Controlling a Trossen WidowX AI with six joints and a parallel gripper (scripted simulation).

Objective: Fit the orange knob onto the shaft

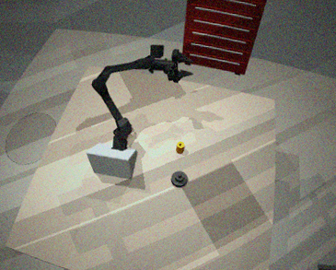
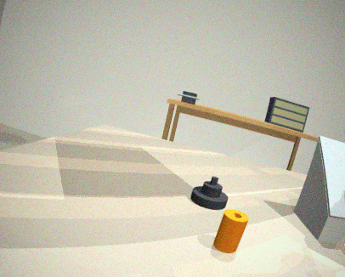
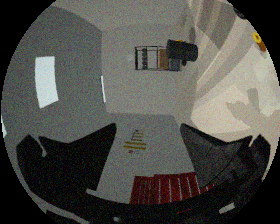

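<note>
The orange knob [image 1: 180, 148] [image 2: 229, 233] [image 3: 259, 40] stands upright on the table, with its hole facing up. The round dark pedestal [image 1: 179, 179] [image 2: 209, 199] stands near it, apart from it, with the bare shaft [image 2: 214, 180] pointing up from its middle. The shaft's flat side cannot be made out. My gripper [image 1: 190, 67] [image 3: 149, 127] is open and empty, high above the table and well away from both the knob and the pedestal. The exterior view does not show the gripper.
The arm's pale base block [image 1: 112, 161] [image 2: 314, 200] stands on the table beside the knob and pedestal. A red drawer cabinet [image 1: 220, 30] [image 3: 165, 188] stands beyond the table's far edge. A wooden bench [image 2: 238, 121] stands in the background.
</note>
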